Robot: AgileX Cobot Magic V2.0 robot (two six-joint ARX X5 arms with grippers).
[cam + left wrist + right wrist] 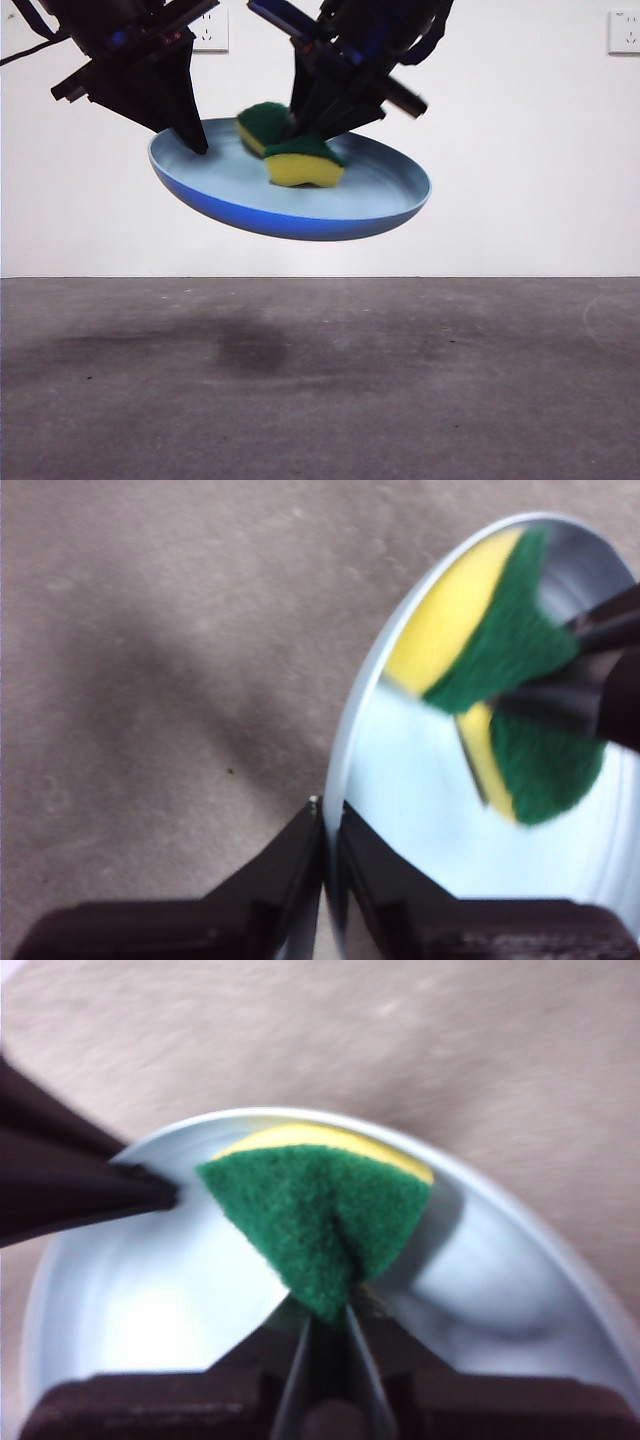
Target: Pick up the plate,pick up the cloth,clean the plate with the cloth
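The light-blue plate (290, 195) hangs tilted in the air above the table. My left gripper (195, 140) is shut on its left rim; in the left wrist view the jaws (325, 830) pinch the plate's edge (345, 750). My right gripper (320, 125) is shut on the cloth, a yellow sponge with a green top (300, 160), and presses it onto the plate's inner face. In the right wrist view the green layer (320, 1220) folds up between the jaws (330, 1330), over the plate (130, 1300). The sponge also shows in the left wrist view (500, 660).
The grey table (320, 390) lies below with the plate's shadow on it. A white wall with two sockets (625, 30) stands behind.
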